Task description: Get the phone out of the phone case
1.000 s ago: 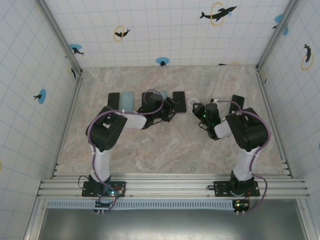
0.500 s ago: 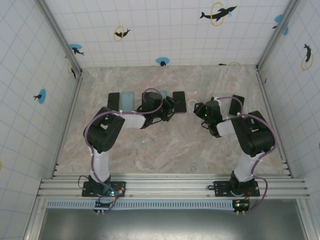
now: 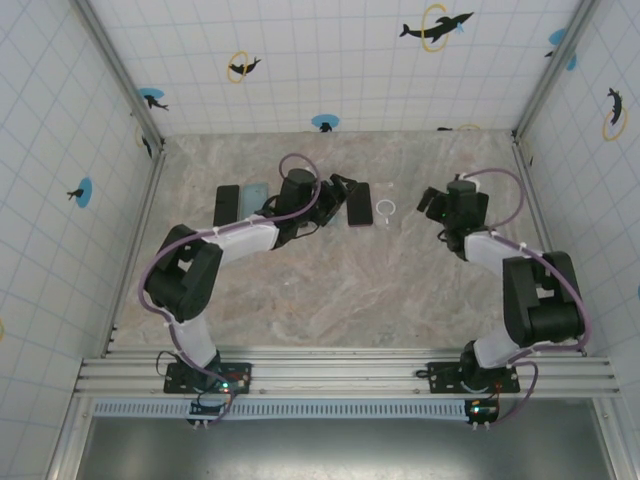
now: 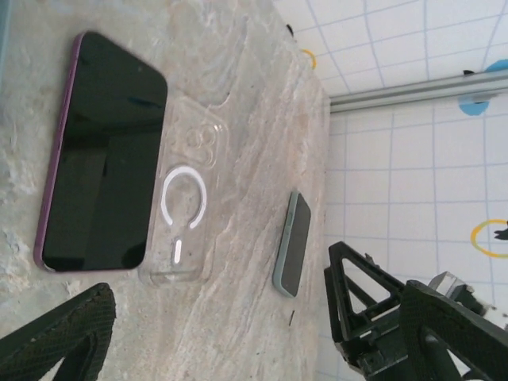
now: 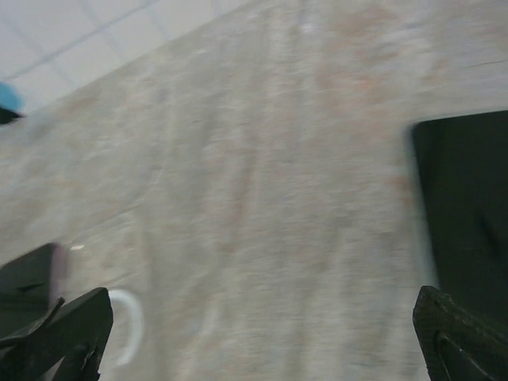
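Logged phone [image 4: 103, 151] already out of clear case [image 4: 186, 210]: dark face up, flat on marble-look table [image 4: 254, 95], one long edge touching case's L side, case lying flat and empty. Noted L gripper [image 3: 338, 193] on phone side of case, fingers spread wide, gripping nothing; R gripper [image 3: 435, 203] on opp. side of case, well apart from it, fingers also spread wide, gripping nothing. Spotted teal-edged phone [image 4: 292, 242] flat on table beyond case's R side, well apart from it; right wrist view blurred.
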Available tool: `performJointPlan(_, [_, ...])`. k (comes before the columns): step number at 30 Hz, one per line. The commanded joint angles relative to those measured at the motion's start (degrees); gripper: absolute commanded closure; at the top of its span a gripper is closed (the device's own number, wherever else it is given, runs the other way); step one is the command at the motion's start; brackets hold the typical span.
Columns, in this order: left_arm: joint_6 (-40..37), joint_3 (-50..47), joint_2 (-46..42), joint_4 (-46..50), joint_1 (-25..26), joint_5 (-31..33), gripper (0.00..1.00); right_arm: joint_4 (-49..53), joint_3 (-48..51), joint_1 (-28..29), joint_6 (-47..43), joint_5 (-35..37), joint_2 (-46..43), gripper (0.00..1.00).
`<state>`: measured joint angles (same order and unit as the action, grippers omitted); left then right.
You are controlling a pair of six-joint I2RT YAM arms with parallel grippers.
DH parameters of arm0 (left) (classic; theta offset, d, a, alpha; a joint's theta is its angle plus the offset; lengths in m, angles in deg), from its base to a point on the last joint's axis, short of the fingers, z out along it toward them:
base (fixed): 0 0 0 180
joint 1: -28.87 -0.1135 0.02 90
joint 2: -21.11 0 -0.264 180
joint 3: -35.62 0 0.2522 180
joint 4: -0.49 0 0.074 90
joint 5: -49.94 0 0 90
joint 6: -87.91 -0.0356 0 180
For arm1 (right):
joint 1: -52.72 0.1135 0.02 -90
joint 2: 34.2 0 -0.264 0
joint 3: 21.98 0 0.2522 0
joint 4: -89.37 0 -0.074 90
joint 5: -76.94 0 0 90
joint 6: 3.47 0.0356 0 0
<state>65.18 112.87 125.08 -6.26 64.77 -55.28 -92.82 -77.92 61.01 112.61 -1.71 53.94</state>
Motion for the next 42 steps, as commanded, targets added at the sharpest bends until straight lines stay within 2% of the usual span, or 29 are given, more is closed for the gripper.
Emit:
performJointPlan(1, [-6.65,-0.64,-2.21,1.71,-0.83,-0.79,0.02,9.13,-1.95,-3.69,-6.12,4.15,-1.20,0.00])
performJointPlan(6, [-7.40,-0.08,-1.75,-0.26,-0.90,-4.43,0.02,11.11,-2.51,-8.47,-8.97,7.01,-0.24,0.01])
performJointPlan(13, [-5.64,-0.48,-0.21,-2.63,-1.38,-7.42,0.02,11.12,-6.19,-11.40,-9.28,2.85,5.76,0.01])
performJointPlan(23, [-5.27,-1.00,0.28,-3.66,-2.02,-8.41,0.03,13.98,-11.74,-12.16,-9.67,2.90,13.43,0.00])
performJointPlan(33, [-4.86,-1.51,0.06,-4.32,-2.05,-9.39,0.03,16.09,-14.49,-12.50,-10.18,1.82,17.94,0.09])
performJointPlan(42, [-4.75,-1.08,0.19,-4.39,-2.11,-9.58,0.03,19.60,-15.98,-12.42,-11.31,4.26,20.70,0.16])
